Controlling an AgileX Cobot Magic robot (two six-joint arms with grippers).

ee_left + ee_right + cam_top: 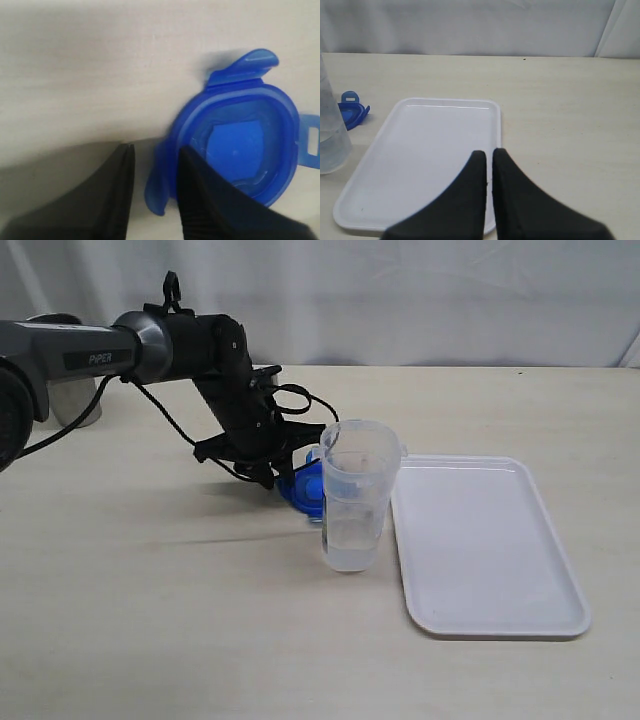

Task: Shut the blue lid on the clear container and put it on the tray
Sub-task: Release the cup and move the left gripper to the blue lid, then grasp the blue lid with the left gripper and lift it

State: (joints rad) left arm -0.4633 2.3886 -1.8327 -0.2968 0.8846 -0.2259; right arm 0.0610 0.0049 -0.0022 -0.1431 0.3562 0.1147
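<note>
The blue lid (303, 487) lies upside down on the table, right behind the clear container (355, 500). My left gripper (278, 478) is part open around the lid's rim. In the left wrist view, one finger is inside the blue lid (240, 145) and the other is outside a snap tab, and the left gripper (155, 147) partly covers the lid. The container stands upright and uncovered, just left of the white tray (490, 540). My right gripper (489, 151) is shut on nothing above the tray (420, 160). It is out of the exterior view.
A grey steel cup (70, 400) stands at the back left, behind the left arm. In the right wrist view the clear container (330, 135) is at the frame's edge, with the blue lid (351, 112) beyond it. A white curtain backs the table.
</note>
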